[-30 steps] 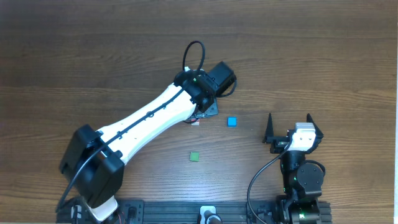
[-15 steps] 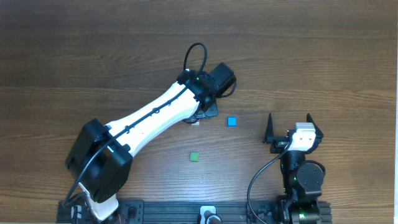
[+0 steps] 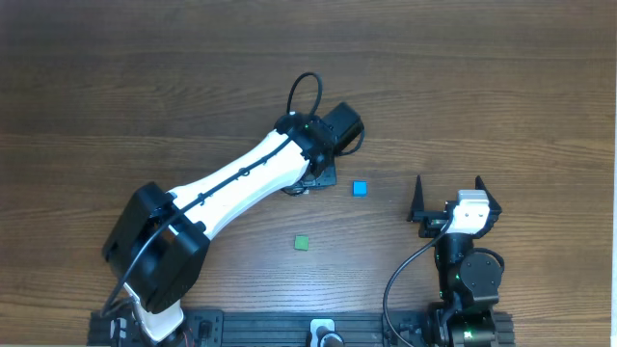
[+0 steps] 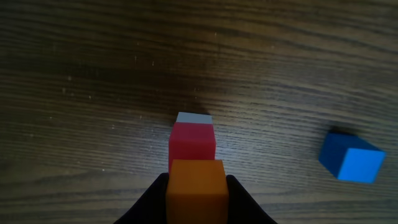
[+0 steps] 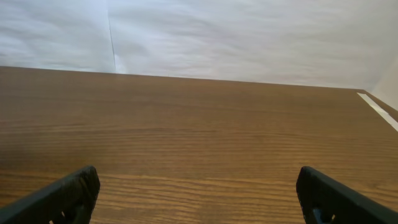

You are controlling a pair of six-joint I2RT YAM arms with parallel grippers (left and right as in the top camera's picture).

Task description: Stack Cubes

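Observation:
My left gripper (image 4: 196, 186) is shut on an orange cube (image 4: 196, 194). Directly past it sits a red cube (image 4: 192, 144), touching or nearly touching the orange one, with a white cube (image 4: 194, 117) showing beyond the red. From above, the left gripper (image 3: 311, 180) covers these cubes near the table's middle. A blue cube (image 3: 360, 188) lies just to its right on the table, also seen as the blue cube (image 4: 351, 157) in the wrist view. A green cube (image 3: 302, 243) rests nearer the front. My right gripper (image 3: 448, 198) stands open and apart at the right, holding nothing.
The brown wooden table (image 3: 145, 77) stretches wide at the back and left. In the right wrist view the right gripper (image 5: 199, 199) faces bare tabletop (image 5: 199, 124) and a white wall (image 5: 249, 37). A black cable (image 3: 304, 87) loops above the left wrist.
The left gripper has edged slightly toward the front left with the orange cube, and its arm base has turned a little. The right arm and loose cubes have not moved.

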